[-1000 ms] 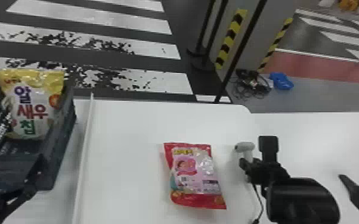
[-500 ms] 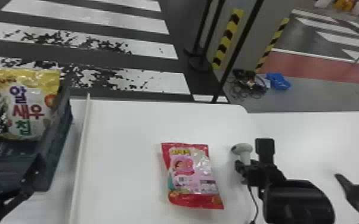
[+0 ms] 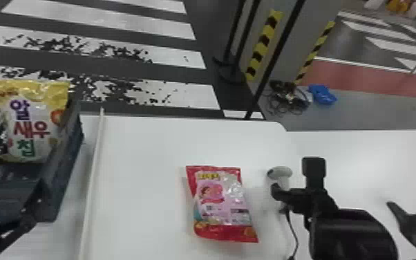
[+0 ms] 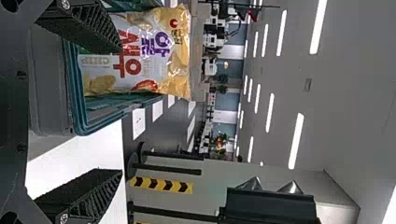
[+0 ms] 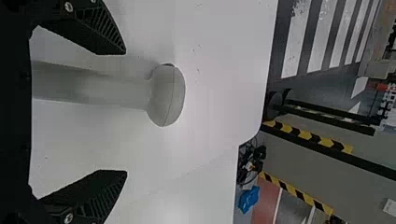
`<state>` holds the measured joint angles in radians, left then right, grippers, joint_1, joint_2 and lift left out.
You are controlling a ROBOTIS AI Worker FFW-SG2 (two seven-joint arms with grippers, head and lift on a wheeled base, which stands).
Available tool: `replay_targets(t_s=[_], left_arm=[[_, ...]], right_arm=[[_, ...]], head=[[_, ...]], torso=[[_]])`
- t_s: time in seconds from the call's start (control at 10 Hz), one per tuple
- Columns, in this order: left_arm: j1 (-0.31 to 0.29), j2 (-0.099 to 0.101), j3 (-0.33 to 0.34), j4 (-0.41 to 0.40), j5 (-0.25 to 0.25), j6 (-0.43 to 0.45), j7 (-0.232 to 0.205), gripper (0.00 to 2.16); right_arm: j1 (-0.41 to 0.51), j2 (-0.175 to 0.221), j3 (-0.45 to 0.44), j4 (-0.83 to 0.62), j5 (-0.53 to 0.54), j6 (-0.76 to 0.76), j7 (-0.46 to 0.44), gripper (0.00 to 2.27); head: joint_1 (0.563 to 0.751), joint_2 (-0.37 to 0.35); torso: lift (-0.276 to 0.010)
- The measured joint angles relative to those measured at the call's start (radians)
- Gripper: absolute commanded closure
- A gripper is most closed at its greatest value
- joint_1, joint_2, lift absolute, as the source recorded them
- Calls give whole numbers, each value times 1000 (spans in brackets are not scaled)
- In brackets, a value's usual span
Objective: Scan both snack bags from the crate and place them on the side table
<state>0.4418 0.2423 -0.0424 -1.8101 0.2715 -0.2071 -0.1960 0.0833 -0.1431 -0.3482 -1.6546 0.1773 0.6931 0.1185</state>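
Two hands, both spread wide and empty: the right hand (image 5: 125, 112) brackets the scanner (image 5: 166, 95) without gripping it. To take it well, centre the handle (image 5: 88, 88) between the fingers, close gently, then lift so the cord (image 3: 293, 235) trails free. Left of the scanner lies the red bag (image 3: 217, 204); farther left, the yellow bag (image 3: 31, 121) leans in the crate (image 3: 60, 183), near the left hand (image 4: 122, 111).
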Motion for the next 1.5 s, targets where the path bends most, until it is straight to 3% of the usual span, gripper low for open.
replay_targets(t_s=[0.2,0.5,0.8,1.5], left_arm=[[1,-1,0,0,0,-1,0,76],[2,-1,0,1,0,-1,1,76],[2,0,-1,3,0,0,0,76],[1,0,-3,6,2,-1,0,76]], right_arm=[[65,6,-20,-142,-45,110,25,43],[125,9,-115,-299,-264,380,214,70],[129,12,-193,-354,-426,601,326,70],[90,13,-178,-290,-485,700,419,70]], head=[[695,-330],[695,-284],[695,-234],[695,-164]], torso=[[-95],[-95],[-95],[-95]])
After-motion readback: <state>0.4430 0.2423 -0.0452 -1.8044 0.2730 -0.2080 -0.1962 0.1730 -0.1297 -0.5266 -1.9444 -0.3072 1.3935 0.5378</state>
